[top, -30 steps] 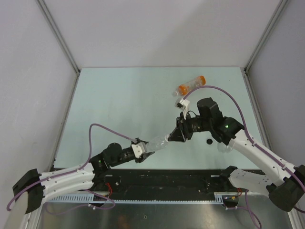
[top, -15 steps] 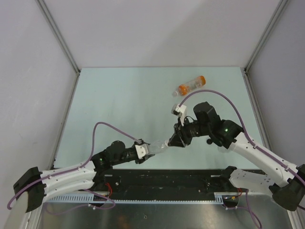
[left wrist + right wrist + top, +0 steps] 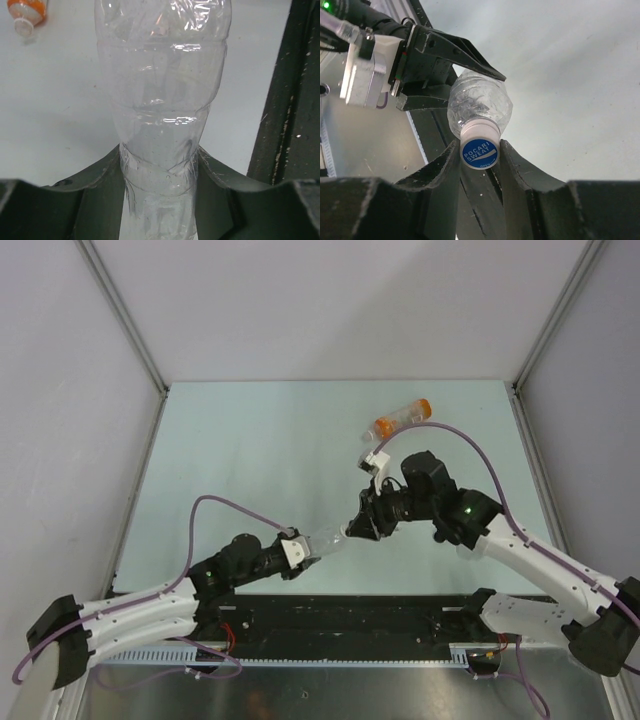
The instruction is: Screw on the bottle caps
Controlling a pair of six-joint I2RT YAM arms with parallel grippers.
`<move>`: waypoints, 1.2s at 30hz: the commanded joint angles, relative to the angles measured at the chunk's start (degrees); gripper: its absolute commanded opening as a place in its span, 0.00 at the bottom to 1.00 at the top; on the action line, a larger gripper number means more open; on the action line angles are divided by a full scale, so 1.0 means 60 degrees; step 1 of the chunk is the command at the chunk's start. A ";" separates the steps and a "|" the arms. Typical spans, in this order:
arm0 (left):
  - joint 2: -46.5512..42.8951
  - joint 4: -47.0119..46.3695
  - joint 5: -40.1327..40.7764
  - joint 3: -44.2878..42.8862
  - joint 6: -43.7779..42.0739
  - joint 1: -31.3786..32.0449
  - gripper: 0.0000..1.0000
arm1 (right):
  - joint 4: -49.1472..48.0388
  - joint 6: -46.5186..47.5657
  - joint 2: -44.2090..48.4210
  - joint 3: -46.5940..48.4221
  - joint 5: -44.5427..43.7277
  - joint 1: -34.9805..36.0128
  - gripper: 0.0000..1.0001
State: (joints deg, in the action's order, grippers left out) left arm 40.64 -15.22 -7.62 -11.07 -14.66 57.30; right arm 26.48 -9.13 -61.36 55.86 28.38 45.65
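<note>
Bottles in view number three: a clear bottle [image 3: 328, 538] held up off the table [image 3: 250, 440], an orange bottle [image 3: 402, 418] lying on its side on that table, and another clear bottle partly hidden under the right arm. Only one cap can be counted for sure, a white cap [image 3: 480, 151] with a blue printed top, sitting on the neck of the clear bottle. The orange bottle has a pale end piece, but it is too small to tell whether that is a cap.

The clear bottle hangs nearer the arm bases than the orange bottle and to its left, well apart from it, stretched between the two arms. The left arm reaches low from the left side. The left gripper [image 3: 303, 549] is closed around the narrow bottom part of the clear bottle, with its fingers [image 3: 100, 170] pressed into the plastic on both sides. The right arm bends in from the right, its wrist just below the orange bottle in the top view. The right gripper [image 3: 360, 525] is nearly closed, its fingers [image 3: 445, 165] hugging both sides of the white cap.

Compared with half a second ago, the right wrist has turned, and its white camera mount now sits closer to the orange bottle. The clear bottle and both grippers have also shifted slightly towards that bottle. Both grips are unchanged.
</note>
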 commanded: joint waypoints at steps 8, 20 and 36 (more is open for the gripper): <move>0.1129 -0.3806 0.0759 -0.1949 -0.0352 0.0148 0.00 | -0.0732 -0.3017 -0.1368 -0.0207 -0.1172 0.0130 0.14; 0.1654 -0.4580 0.1037 -0.1863 -0.0354 0.0148 0.00 | -0.0873 -0.4040 -0.1489 -0.0171 -0.2518 -0.0012 0.25; 0.2257 -0.4571 0.1203 -0.1682 -0.0317 0.0148 0.00 | -0.0787 -0.3408 -0.1400 0.0310 -0.2340 -0.0043 0.53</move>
State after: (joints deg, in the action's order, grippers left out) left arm 55.61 -25.96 3.62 -15.53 -15.11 57.06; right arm 18.76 -32.25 -68.69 57.36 14.39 44.56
